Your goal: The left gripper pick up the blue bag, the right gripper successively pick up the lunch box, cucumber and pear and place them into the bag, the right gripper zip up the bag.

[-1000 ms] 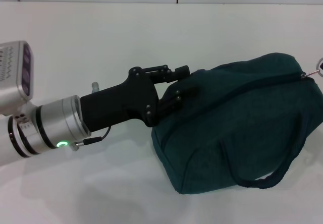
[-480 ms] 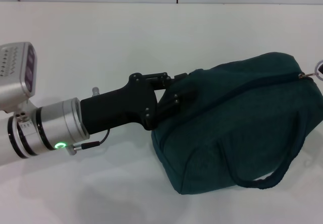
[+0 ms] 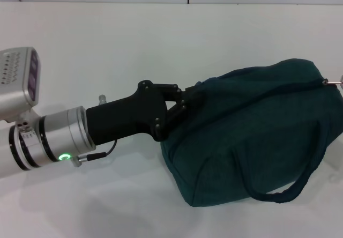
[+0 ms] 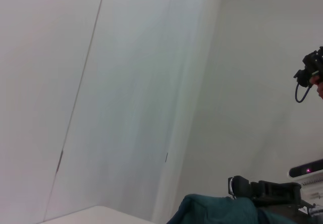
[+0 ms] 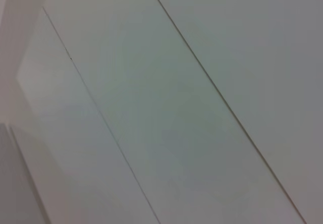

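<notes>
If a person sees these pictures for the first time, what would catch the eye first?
Most likely the dark teal bag, lying zipped on the white table at the right of the head view. Next, the left gripper, coming from the left and closed on the bag's near end. The right gripper is visible in the left wrist view.

The bag [image 3: 252,136] lies on the tabletop [image 3: 134,45] at the right; the left pincer [image 3: 185,101] reaches in from the left, touching its left end.

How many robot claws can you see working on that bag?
2: the left gripper, at the blue bag's left end on the table, pinching its fabric. The right gripper is at the zip, seen in the left wrist view.
</notes>
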Motion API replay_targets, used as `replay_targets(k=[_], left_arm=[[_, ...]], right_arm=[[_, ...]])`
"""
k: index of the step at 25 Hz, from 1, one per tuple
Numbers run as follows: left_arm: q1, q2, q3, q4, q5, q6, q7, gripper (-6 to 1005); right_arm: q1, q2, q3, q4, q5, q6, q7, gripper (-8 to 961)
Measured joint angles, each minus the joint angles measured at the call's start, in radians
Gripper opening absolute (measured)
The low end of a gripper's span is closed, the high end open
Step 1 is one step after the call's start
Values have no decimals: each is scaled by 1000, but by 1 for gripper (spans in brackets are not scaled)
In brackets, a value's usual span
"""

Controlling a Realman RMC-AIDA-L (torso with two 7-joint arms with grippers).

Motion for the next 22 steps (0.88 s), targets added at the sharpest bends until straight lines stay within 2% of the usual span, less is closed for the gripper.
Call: replay_targets(k=[4, 17, 22], left_arm=[[1, -1, 0, 0, 0, 3, -1, 64], [10, 3, -4, 0, 1, 8, -5, 65], [11, 3, -5, 0, 1, 8, -6, 65]], right_arm=[[-3, -2, 0, 0, 3, 1, 0, 49], [-36, -12, 52, -1, 3, 0, 3, 50], [-44, -12, 50, -1, -5, 41, 0, 51]])
